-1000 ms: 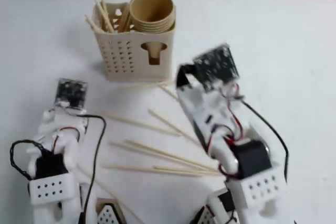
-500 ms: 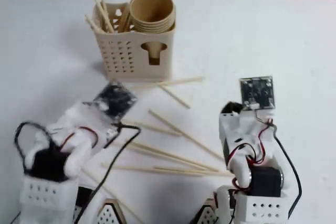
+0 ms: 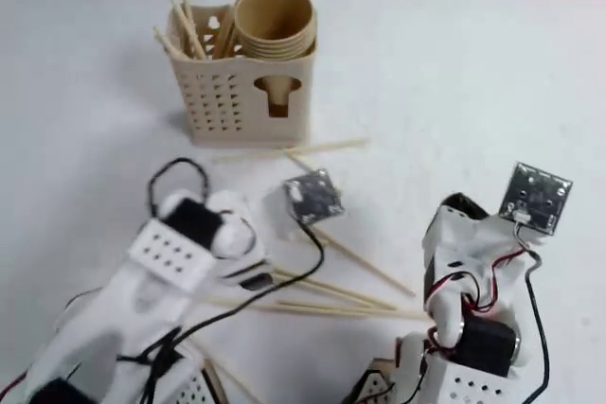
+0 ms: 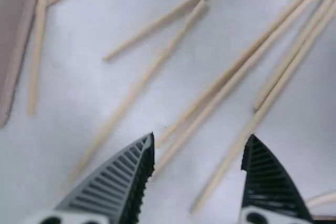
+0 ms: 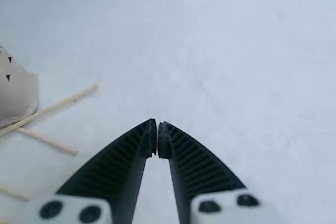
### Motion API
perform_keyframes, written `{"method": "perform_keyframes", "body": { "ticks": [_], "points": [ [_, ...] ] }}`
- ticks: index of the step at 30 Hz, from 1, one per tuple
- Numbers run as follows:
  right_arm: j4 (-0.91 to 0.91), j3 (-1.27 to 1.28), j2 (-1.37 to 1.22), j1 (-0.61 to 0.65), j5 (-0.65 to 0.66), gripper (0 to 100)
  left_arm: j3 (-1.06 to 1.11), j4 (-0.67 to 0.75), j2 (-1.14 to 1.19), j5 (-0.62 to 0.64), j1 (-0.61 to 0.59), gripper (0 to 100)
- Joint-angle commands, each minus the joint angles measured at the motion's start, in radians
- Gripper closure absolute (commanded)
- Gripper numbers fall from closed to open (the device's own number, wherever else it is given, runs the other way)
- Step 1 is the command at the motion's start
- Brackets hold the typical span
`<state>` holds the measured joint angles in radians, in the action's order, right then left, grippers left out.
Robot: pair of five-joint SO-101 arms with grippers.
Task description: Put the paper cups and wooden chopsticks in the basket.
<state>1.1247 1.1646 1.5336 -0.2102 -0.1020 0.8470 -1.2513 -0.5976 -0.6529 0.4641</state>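
On the table (image 3: pixel 473 73), loose chopsticks (image 4: pixel 231 74) are framed by the left gripper (image 4: pixel 199 140), jaws spread; pickup step, lowering & pinching prob. needed next.

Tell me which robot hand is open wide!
The left hand is the open one: its two fingers stand apart over the loose chopsticks. The right hand has its fingers pressed together, holding nothing.

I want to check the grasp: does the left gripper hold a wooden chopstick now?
No, the left gripper is open and empty above wooden chopsticks lying loose on the table.
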Motion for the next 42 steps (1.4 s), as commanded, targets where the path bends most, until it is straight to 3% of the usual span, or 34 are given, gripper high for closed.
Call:
{"method": "perform_keyframes", "body": {
  "ticks": [1,9,17,24,28,42],
  "points": [
    [-0.044,0.034,0.004,-0.025,-0.008,97.8,-0.049,0.068,0.127,-0.003,0.079,73],
    [-0.084,0.086,0.004,-0.027,-0.008,97.8,-0.055,0.244,0.441,0.044,0.17,73],
    [-0.084,0.089,0.004,-0.027,-0.006,97.8,-0.221,0.206,0.618,0.114,0.173,74],
    [-0.082,0.089,0.004,-0.027,-0.006,97.8,-0.364,0.13,0.776,0.114,0.176,88],
    [-0.082,0.089,0.004,-0.027,-0.006,97.8,-0.385,0.112,0.792,0.114,0.176,98],
    [-0.065,0.091,0.021,-0.027,-0.002,97.9,-0.384,0.037,0.737,0.143,0.171,98]
  ]
}}
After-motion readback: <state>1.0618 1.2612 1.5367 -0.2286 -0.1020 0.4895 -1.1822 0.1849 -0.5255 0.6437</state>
